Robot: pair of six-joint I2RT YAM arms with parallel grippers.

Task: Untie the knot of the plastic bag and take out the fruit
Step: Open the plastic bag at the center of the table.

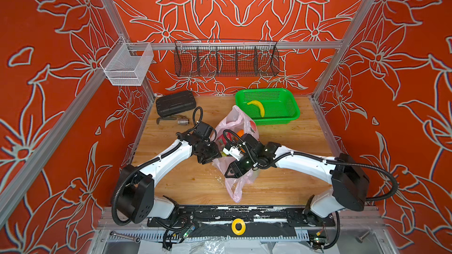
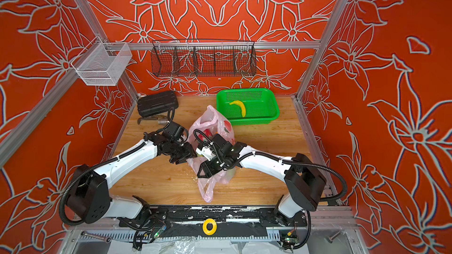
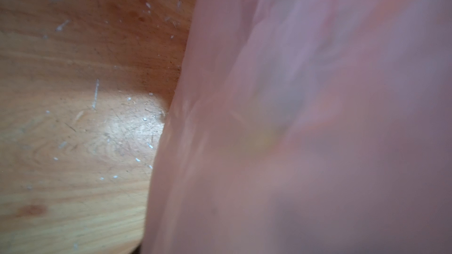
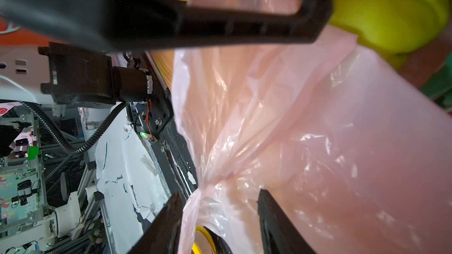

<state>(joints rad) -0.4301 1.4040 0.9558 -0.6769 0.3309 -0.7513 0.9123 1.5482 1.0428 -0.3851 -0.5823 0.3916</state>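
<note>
The pale pink plastic bag lies mid-table, one loop handle trailing toward the front edge. Fruit shows inside it: an orange and, in the right wrist view, a yellow-green piece. No view shows the knot. My left gripper presses against the bag's left side. Its wrist view holds only blurred pink film and table, so its jaws are hidden. My right gripper is over the bag's near part. Its fingers stand apart, with loose bag film between them.
A green mesh basket with a yellow banana stands at the back right, close behind the bag. A black case and a metal tool lie back left. A yellow tape roll sits on the front rail.
</note>
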